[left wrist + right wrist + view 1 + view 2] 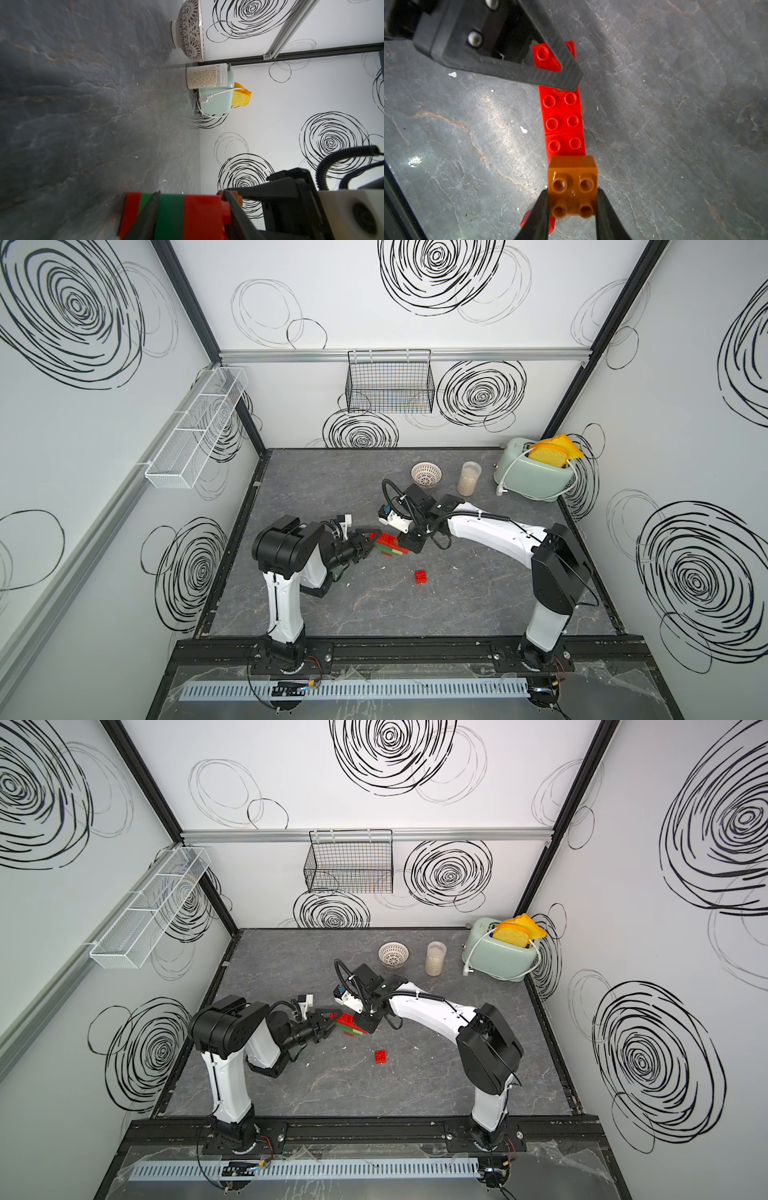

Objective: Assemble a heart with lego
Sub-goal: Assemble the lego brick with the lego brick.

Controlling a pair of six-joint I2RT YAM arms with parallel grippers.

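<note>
R hand (572, 205) is closed on the orange brick (572, 172), held at one end of the red top row of the heart (562, 116). L hand (370, 543) is part-closed, clamped on the other end, w/ one finger (550, 68) laid across the studs. The heart is set mid-counter (457, 605), w/ a loose red brick (420, 577) nearby.

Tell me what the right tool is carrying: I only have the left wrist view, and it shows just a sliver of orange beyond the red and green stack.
Observer: The right tool is shut on a square orange brick with four studs.
Operator: Where is it over the stack?
Observer: Over the red top row of the heart, at the end away from the left tool.
Operator: Any loose bricks?
Observer: One red brick lies alone on the table, apart from the heart.
</note>
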